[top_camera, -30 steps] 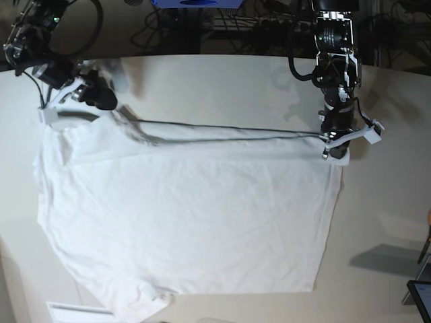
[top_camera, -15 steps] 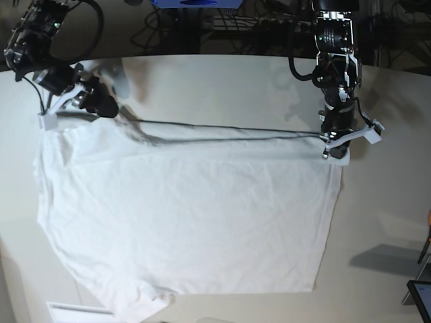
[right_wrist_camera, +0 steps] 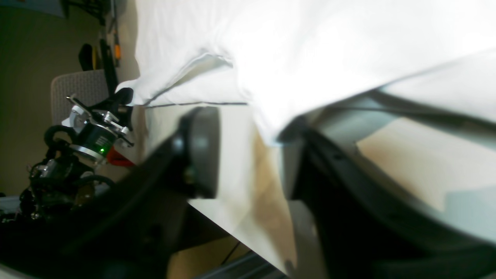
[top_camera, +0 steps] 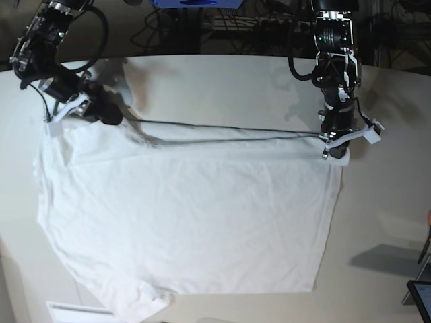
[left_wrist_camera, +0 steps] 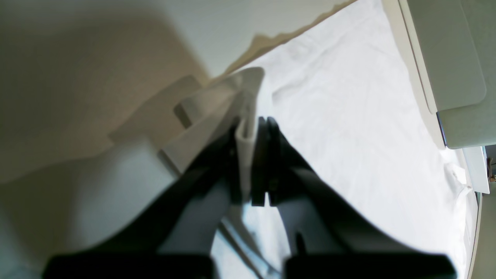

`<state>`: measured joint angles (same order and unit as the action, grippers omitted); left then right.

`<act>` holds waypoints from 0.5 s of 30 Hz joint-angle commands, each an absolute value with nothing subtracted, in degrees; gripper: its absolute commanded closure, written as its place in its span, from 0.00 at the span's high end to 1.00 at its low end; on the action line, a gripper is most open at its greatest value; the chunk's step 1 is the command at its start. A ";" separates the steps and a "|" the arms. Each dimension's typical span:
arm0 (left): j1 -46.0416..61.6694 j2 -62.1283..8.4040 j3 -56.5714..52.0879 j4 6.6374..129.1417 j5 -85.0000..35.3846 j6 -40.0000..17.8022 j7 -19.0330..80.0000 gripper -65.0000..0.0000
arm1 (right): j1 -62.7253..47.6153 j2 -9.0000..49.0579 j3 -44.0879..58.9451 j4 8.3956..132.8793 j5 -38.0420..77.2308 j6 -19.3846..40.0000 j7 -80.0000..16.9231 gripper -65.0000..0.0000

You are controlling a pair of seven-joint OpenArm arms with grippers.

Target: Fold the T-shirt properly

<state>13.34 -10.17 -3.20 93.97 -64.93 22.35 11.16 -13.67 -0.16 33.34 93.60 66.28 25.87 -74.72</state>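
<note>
White T-shirt [top_camera: 188, 215] lies spread flat over most of the table [top_camera: 236, 81], filling the centre and lower left of the base view, wrinkled, with its top edge pulled into a taut straight line between the two arms. Left gripper [top_camera: 335, 145] sits at the shirt's upper right corner in the base view, pointing down; in the left wrist view its jaws are pressed together, pinching a thin fold of the white cloth [left_wrist_camera: 248, 116] between them. Right gripper [top_camera: 81, 108] is at the upper left of the base view, at the shirt's other top corner near the sleeve. In the right wrist view its fingers [right_wrist_camera: 201, 151] stand apart with a gap between them, the cloth edge [right_wrist_camera: 271, 128] hanging into that gap and lying against one finger; cannot tell if it is really gripped. Cables and equipment sit dark along the top of the frame.
</note>
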 commanded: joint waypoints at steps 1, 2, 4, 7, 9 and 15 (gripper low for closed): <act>12.79 -10.77 -3.38 94.90 -64.75 21.67 10.15 0.00 | -13.14 0.22 33.45 94.11 68.00 26.15 -74.42 0.23; 12.79 -10.77 -3.38 94.90 -64.75 21.67 10.15 0.00 | -12.79 0.22 33.45 93.49 68.00 26.15 -75.03 0.17; 12.79 -10.77 -3.38 94.90 -64.75 21.67 10.15 0.00 | -11.47 0.40 33.45 91.91 68.00 26.24 -76.35 0.06; 12.79 -10.77 -3.38 94.90 -64.75 21.67 10.15 0.00 | -10.95 0.40 33.36 90.95 68.00 26.24 -76.44 0.00; 12.79 -10.68 -3.38 94.90 -64.75 21.67 10.15 0.00 | -10.15 0.66 31.96 90.86 68.00 26.24 -76.35 0.00; 12.53 -10.77 -3.47 94.90 -64.75 21.58 10.15 0.00 | -7.52 1.89 28.26 90.68 67.91 26.07 -76.18 0.00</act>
<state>13.28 -10.17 -3.20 93.97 -64.93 22.33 11.18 -7.92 1.39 28.18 89.78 66.32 25.87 -76.55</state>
